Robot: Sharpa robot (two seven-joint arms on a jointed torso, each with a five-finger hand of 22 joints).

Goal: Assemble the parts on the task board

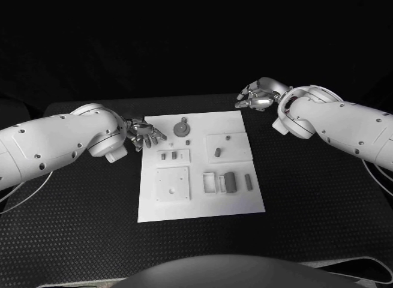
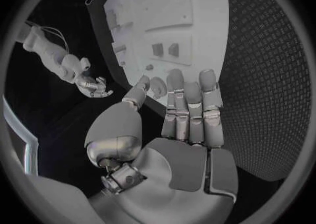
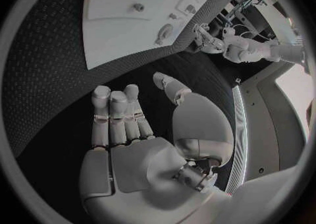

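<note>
The white task board [image 1: 205, 207] lies in the middle of the black table. A grey round disc part [image 1: 182, 128] sits near its far edge. Two small parts [image 1: 168, 155] stand left of centre, one part [image 1: 218, 152] stands in a square plate, and several oblong parts [image 1: 229, 181] lie in a row at the near right. My left hand [image 1: 144, 133] hovers at the board's left far edge, fingers straight and apart [image 2: 187, 108], holding nothing. My right hand [image 1: 257, 96] hangs beyond the board's far right corner, also spread and holding nothing [image 3: 125, 124].
A square plate [image 1: 173, 183] with a small hole sits on the board's near left. Black ribbed matting [image 1: 326, 198] surrounds the board on all sides. In the right wrist view the board [image 3: 118, 34] and the disc part [image 3: 163, 33] lie ahead of the fingers.
</note>
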